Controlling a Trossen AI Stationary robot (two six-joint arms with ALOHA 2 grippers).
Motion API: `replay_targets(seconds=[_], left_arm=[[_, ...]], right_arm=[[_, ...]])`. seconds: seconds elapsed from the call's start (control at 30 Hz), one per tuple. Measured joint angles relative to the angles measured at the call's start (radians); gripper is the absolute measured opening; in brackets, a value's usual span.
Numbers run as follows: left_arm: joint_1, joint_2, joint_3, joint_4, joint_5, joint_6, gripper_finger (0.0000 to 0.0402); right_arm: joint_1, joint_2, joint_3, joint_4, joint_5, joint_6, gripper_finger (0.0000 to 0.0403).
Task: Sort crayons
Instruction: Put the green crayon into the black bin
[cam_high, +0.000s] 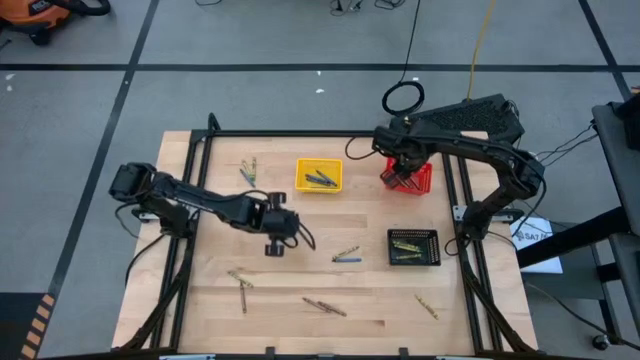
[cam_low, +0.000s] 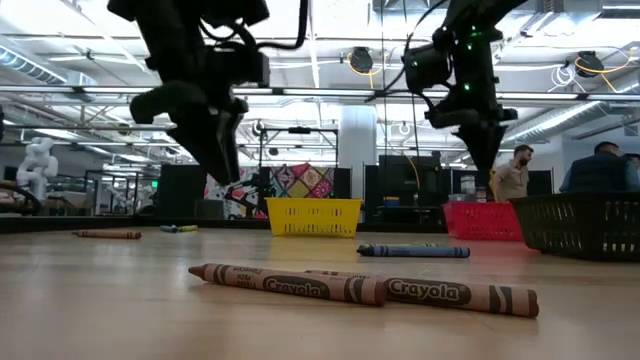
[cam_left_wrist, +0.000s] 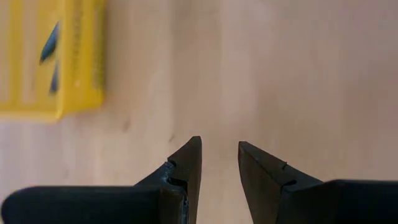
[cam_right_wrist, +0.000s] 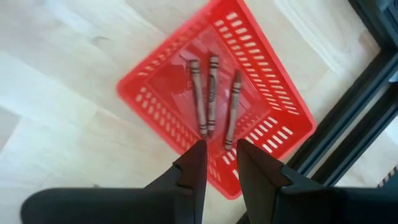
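Okay, quick labels from my remote seat.
Right gripper (cam_right_wrist: 219, 149): I have it hanging over the red basket (cam_high: 417, 182) at the far right of the table (cam_high: 300, 260); fingers a narrow gap apart, nothing between them.
Red basket contents: three brown-red crayons (cam_right_wrist: 213, 93) lying side by side on its floor, right under my fingertips.
Left gripper (cam_high: 274, 240): I see it hovering over bare wood mid-table, a bit left of centre; jaws parted, empty.
Yellow basket (cam_high: 319, 175): far centre, blue-grey crayons (cam_high: 320, 179) inside; its corner shows in my left wrist view.
Black basket (cam_high: 413, 247): right side, nearer than the red one, yellow-olive crayons (cam_high: 405, 245) inside.
Loose, centre: a blue crayon (cam_high: 349, 259) touching a yellow one (cam_high: 346, 252), between the left gripper and the black basket.
Loose, far left: small cluster (cam_high: 248, 172), left of the yellow basket; colours hard to call.
Loose, near left: two crayons (cam_high: 240, 288) near the near-left edge.
Loose, near centre: two brown crayons (cam_high: 325, 306) end to end; in the low view they are closest to the camera.
Loose, near right: one yellow crayon (cam_high: 427, 306), nearer than the black basket.
Background: people (cam_low: 515, 175) standing beyond the table's right end.
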Motion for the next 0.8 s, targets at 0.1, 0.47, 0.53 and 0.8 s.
replay_targets(seconds=[0.1,0.47,0.53,0.8], left_arm=[[0.05,-0.017,0.0,-0.054,-0.007,-0.006,0.0109],[0.285,-0.063,0.0,-0.145,-0.102,0.005,0.0109],[0.332,-0.066,0.0,-0.154,-0.149,0.027,0.0109],[0.504,-0.065,0.0,-0.161,-0.242,0.04,0.0109]], right_arm=[[0.025,0.0,0.014,-0.011,0.0,0.006,0.0075],[0.096,0.0,0.015,-0.114,0.0,0.102,0.0075],[0.107,0.0,0.015,-0.12,0.0,0.112,0.0075],[0.132,0.0,0.015,-0.12,0.0,0.113,0.0075]])
